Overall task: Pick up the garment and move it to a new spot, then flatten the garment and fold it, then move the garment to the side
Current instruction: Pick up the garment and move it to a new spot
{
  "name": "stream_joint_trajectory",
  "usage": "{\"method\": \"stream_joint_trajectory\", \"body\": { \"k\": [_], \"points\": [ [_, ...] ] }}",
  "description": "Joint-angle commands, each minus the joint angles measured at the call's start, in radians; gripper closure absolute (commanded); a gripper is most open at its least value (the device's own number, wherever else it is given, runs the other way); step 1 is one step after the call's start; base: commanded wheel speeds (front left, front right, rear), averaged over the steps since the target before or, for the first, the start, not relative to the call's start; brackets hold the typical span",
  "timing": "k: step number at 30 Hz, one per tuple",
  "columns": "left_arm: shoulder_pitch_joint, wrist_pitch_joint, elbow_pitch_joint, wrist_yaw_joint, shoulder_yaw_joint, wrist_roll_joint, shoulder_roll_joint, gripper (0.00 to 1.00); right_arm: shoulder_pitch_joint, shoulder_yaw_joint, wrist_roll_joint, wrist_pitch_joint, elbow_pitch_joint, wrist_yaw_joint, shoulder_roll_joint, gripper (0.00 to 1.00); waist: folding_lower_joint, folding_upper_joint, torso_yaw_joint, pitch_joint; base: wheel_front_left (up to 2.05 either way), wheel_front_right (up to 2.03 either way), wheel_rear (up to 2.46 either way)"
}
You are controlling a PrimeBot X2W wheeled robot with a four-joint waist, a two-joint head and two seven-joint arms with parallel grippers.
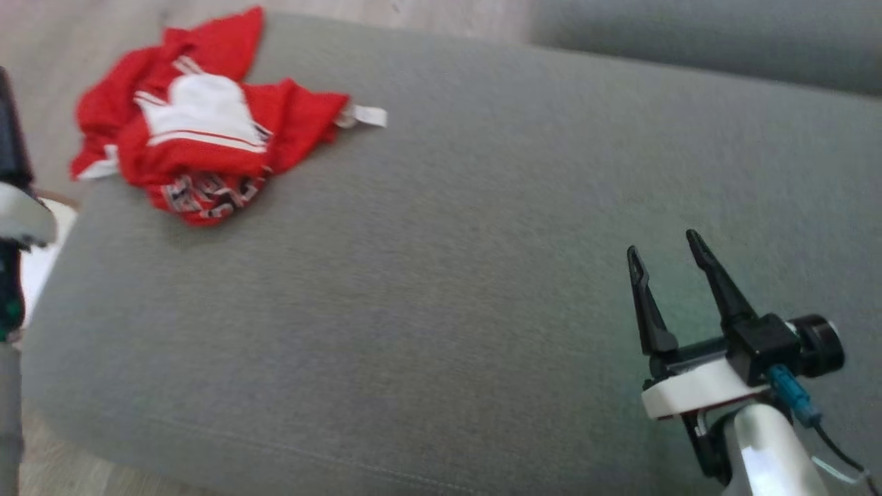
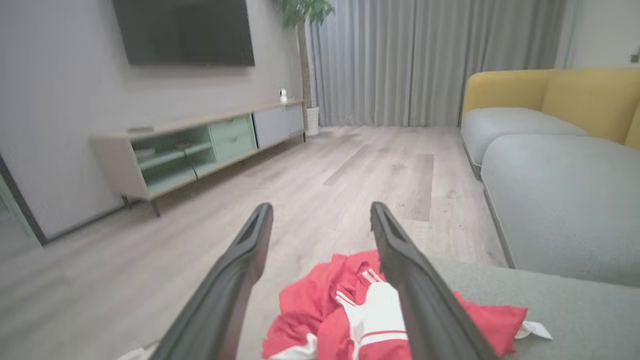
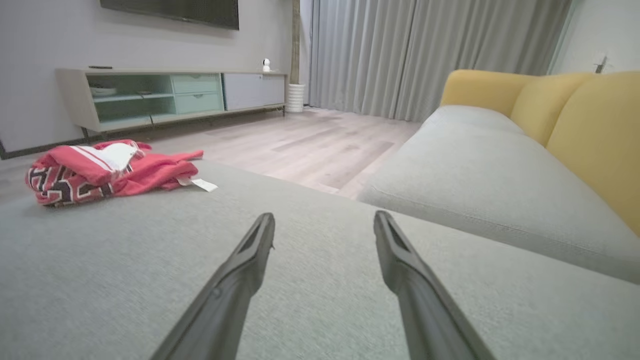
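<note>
- The garment (image 1: 200, 131) lies crumpled in a loose heap at the far left corner of the grey sofa cushion (image 1: 441, 289), with one edge spilling over the cushion's side toward the wooden floor (image 2: 350, 165).
- It is red with a white panel and a dark patterned band. It looks like thin, soft cloth: light, limp, and likely to sag and drag rather than keep its shape when lifted.
- A white label (image 1: 368, 116) sticks out on the heap's right side. It looks too flimsy to pull on.
- A raised fold or a bunched ridge near the top of the heap seems the best place to pinch. A single layer at the rim would probably slip or trail.
- The left pincer (image 2: 321, 207) hovers high to the near left of the heap, apart from it, with its jaws spread wide and the cloth showing between them below.
- The right pincer (image 1: 661, 244) sits low over the cushion's near right side, well apart from the garment, with its jaws wide and empty and its fingers pointing across the cushion.
</note>
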Motion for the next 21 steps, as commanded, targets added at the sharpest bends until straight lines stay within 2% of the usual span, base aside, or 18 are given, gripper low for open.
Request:
{"method": "stream_joint_trajectory", "body": {
  "k": [1,8,14,21],
  "points": [
    [-0.069,0.015,0.003,-0.003,0.056,-0.041,0.031,0.00,-0.040,0.017,-0.013,0.006,-0.038,0.008,-0.008,0.00,-0.0002,0.0000,-0.070,0.076,0.00,0.00,0.00],
    [-0.154,0.086,0.221,-0.033,0.037,-0.090,0.035,0.00,-0.050,-0.028,-0.057,0.047,-0.113,0.008,-0.017,0.00,-0.0002,0.0000,-0.127,0.184,0.00,0.00,0.00],
    [-0.204,0.122,0.369,-0.040,0.005,-0.098,0.012,0.00,-0.034,-0.047,-0.066,0.081,-0.182,0.008,-0.042,0.00,-0.0002,0.0000,-0.141,0.253,0.00,0.00,0.00],
    [-0.232,0.159,0.485,-0.055,-0.029,-0.119,-0.014,0.00,-0.023,-0.035,-0.064,0.097,-0.219,0.008,-0.051,0.00,-0.0002,0.0000,-0.151,0.284,0.00,0.00,0.00]
  ]
}}
